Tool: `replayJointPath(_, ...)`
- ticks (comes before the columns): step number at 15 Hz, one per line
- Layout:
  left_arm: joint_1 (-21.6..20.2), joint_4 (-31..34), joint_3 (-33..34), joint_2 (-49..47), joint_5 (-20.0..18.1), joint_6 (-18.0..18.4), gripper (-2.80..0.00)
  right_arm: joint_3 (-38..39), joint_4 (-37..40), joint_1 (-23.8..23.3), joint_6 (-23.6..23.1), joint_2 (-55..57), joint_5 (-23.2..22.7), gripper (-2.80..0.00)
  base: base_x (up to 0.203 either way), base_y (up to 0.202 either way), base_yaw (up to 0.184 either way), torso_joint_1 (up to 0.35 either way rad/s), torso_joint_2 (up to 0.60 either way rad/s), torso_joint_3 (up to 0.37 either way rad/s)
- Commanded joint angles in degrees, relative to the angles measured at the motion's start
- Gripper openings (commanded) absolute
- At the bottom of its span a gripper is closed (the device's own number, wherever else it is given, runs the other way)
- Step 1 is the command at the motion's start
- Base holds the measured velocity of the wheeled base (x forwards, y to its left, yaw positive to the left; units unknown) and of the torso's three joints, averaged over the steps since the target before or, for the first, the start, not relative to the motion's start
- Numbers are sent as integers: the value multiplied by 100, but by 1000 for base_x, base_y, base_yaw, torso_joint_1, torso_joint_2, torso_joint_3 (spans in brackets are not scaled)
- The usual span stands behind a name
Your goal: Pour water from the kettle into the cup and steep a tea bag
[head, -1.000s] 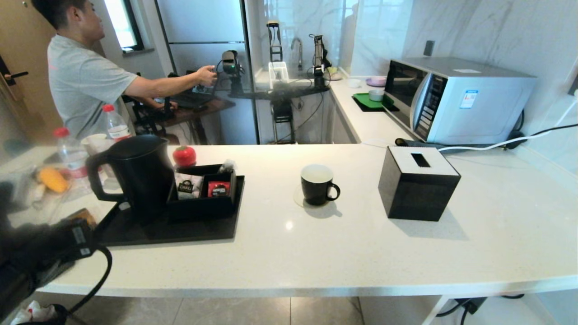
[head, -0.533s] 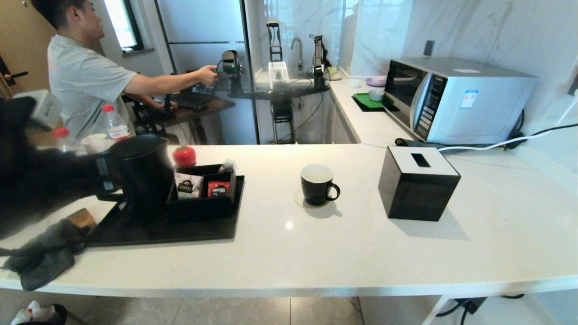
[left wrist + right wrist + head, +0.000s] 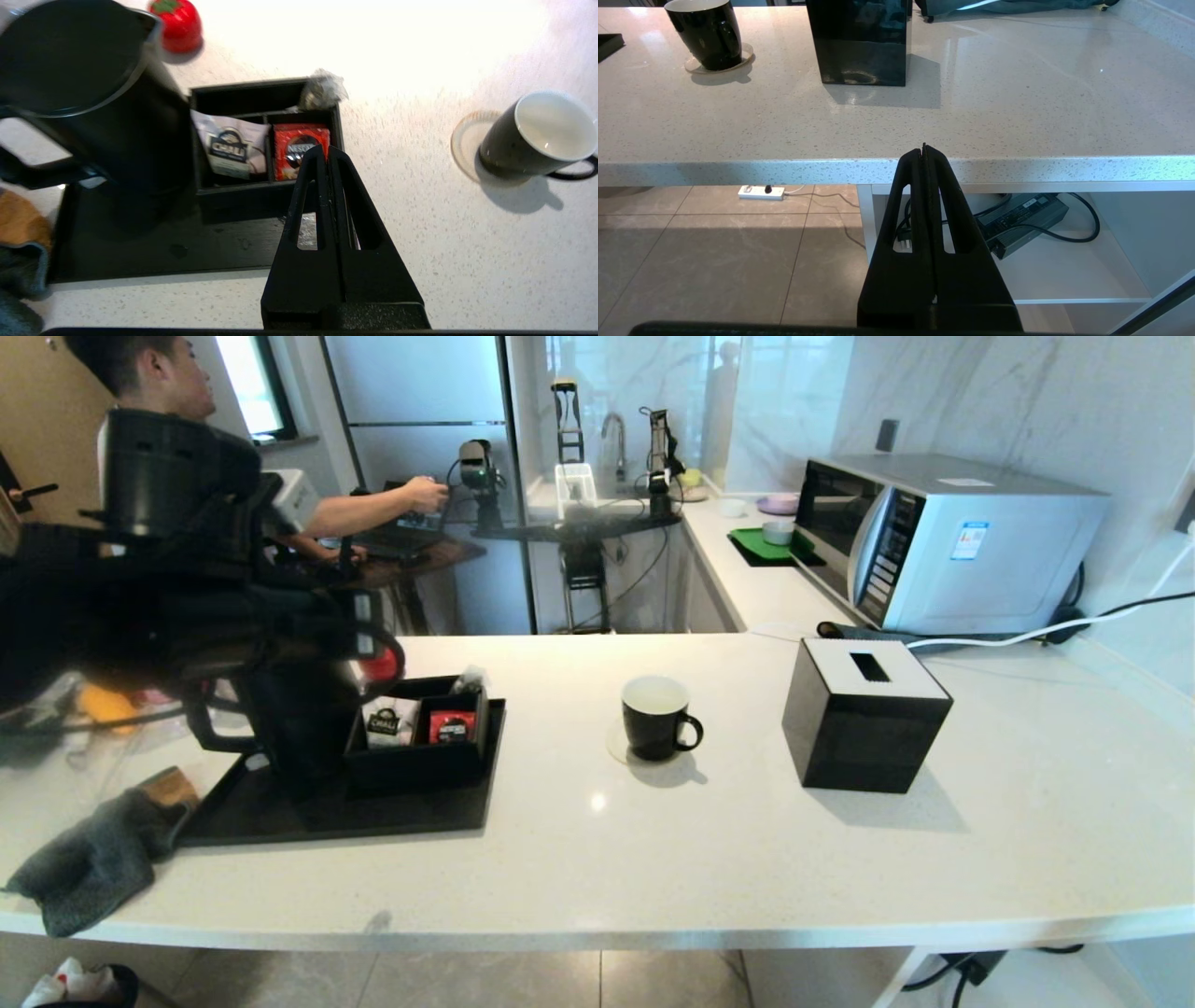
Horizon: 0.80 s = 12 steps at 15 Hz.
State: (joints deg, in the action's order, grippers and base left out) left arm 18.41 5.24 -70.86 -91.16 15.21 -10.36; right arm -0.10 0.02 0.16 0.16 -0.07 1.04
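The kettle [image 3: 79,88] stands upright on a black tray [image 3: 140,252], below and to one side of the left gripper [image 3: 325,151], which hangs above the tray with its fingers pressed together and nothing between them. The kettle's loop handle [image 3: 201,723] faces away from the gripper, toward the counter's left end. Beside the kettle, almost under the fingertips, a divided black box [image 3: 266,135] holds a white sachet [image 3: 231,149] and a red sachet [image 3: 299,149]; the tea bag [image 3: 322,88] rests on the box's far rim, just beyond the gripper. The cup [image 3: 537,135] sits on a clear coaster [image 3: 618,747], well apart from the gripper on its other side, with bare counter [image 3: 653,859] between tray edge and cup. A red tomato-shaped object [image 3: 180,25] lies past the kettle. A grey cloth [image 3: 89,868] lies at the tray's near left corner, by the counter edge. The black tissue box [image 3: 864,714] stands beyond the cup. The right gripper [image 3: 924,149] is parked just off the counter's front edge, above its height, fingers together, empty.
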Motion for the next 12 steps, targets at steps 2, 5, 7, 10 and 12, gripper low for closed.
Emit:
replayJointPath(2, 172, 821, -922, -1117, -19, -35, -280, 1, -2, 2, 1, 7, 2, -280, 0, 0, 0, 0, 0, 0)
replayJointPath(5, 113, 1819, -1789, -1765, -17, -108, 0, 1, -2, 2, 1, 7, 2, -280, 0, 0, 0, 0, 0, 0)
replayJointPath(7, -45, 2533, -2385, -2230, -31, -197, 0, 1, -2, 2, 1, 7, 2, -280, 0, 0, 0, 0, 0, 0)
replayJointPath(10, -254, 3434, -3454, -2887, -35, -236, 0, 10, -11, 2, 1, 7, 2, -280, 0, 0, 0, 0, 0, 0)
replayJointPath(12, -342, 3858, -4080, -3352, -37, -256, 0, 10, -9, 2, 1, 7, 2, -280, 0, 0, 0, 0, 0, 0)
